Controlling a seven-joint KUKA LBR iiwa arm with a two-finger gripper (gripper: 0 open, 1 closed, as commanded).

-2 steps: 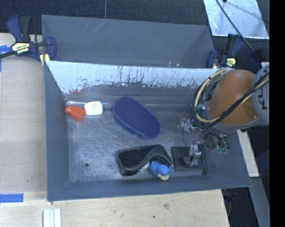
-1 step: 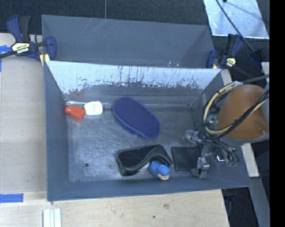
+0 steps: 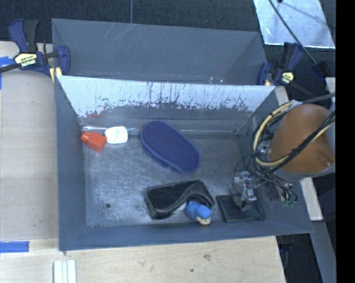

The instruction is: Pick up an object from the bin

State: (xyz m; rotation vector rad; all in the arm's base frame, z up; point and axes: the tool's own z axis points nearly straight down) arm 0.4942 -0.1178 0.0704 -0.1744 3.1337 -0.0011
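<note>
- The gripper (image 3: 246,197), at 4 o'clock in the bin (image 3: 68,175), hides part of a flat black block (image 3: 252,212), so the block's full outline cannot be told.
- The arm's orange cover (image 3: 304,137) is cut off at 3 o'clock.
- A small blue thing (image 3: 199,211) at 6 o'clock lies partly tucked against a black pouch (image 3: 168,198); its kind is unclear.
- A dark speck (image 3: 108,205) at 7 o'clock is too small to name.

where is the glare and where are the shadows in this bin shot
camera view: light glares off the grey metal bin's far wall as a pale band; the floor round the dark blue oval pad has a sheen; the right corner, with the gripper and the flat black rectangular piece, lies in shadow.
</note>
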